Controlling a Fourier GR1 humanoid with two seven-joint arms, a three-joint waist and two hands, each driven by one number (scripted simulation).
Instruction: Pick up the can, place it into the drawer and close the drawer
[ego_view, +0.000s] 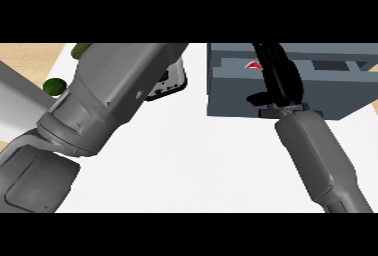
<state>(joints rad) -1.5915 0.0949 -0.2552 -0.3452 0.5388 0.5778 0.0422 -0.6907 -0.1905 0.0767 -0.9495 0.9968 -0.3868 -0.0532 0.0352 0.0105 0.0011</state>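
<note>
Forearms fill most of the view, both rising from the lower edge over the white countertop. The right forearm, a slim grey cylinder, runs up the right side to a black right hand that reaches over the dark grey box-shaped drawer unit at the upper right of the frame. The hand's fingers stretch long and fairly straight toward the top edge, with the thumb jutting out to the left near the wrist; they lie over the open drawer's recess rather than curling round anything plainly seen. Just left of those fingers, inside the recess at the upper right, a small red-and-white patch shows; it may be the top of the can, though too little of it is visible to be sure. The left forearm, a bulky grey casing, slants from the lower left to the top centre and hides its own hand, so whether those fingers are open or closed cannot be told. Beside it sits a black-and-white flat object, partly covered. At the upper left, a dark green round object lies at the counter's edge, with a strip of light wooden floor beyond.
</note>
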